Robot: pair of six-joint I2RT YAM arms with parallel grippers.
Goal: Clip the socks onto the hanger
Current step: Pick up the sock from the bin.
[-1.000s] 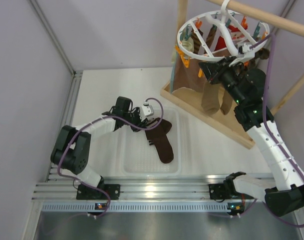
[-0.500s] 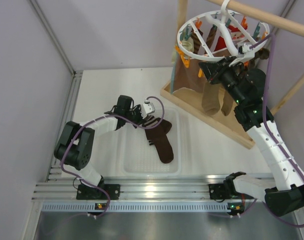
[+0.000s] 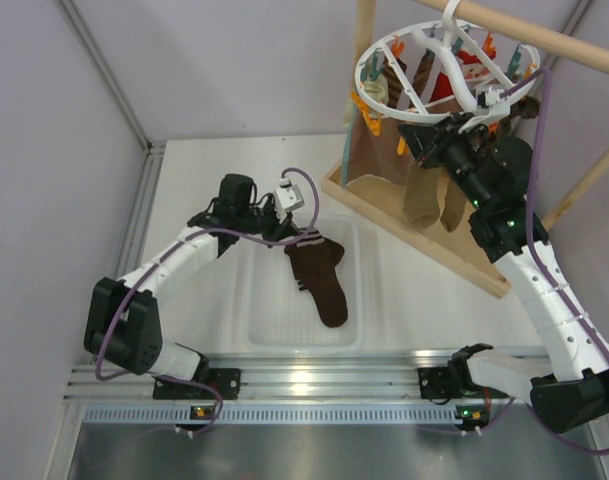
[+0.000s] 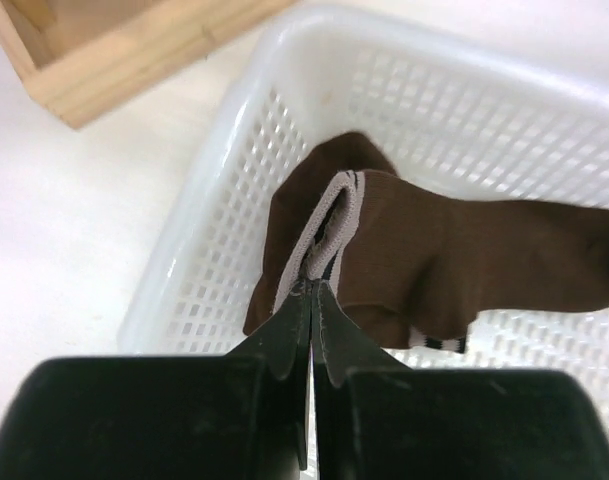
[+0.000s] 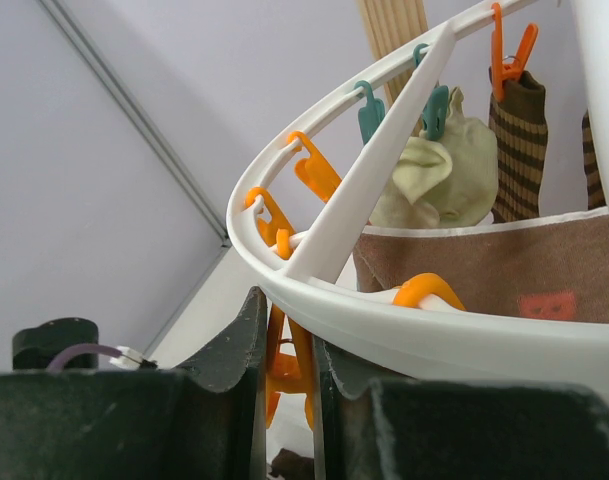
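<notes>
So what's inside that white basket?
Brown socks lie in the basket. The left gripper has its jaws shut on nothing. The basket floor beneath the socks is covered, so anything underneath is hidden.

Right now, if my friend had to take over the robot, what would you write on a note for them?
Left gripper: shut and empty, above the brown socks in the white basket.
Right gripper: up at the hanger, shut on an orange peg just under its rim.
Done: peg gripped.
Left: pinch a brown sock, carry it up to that peg and clip it on, then do the same for any brown sock left in the basket.
</notes>
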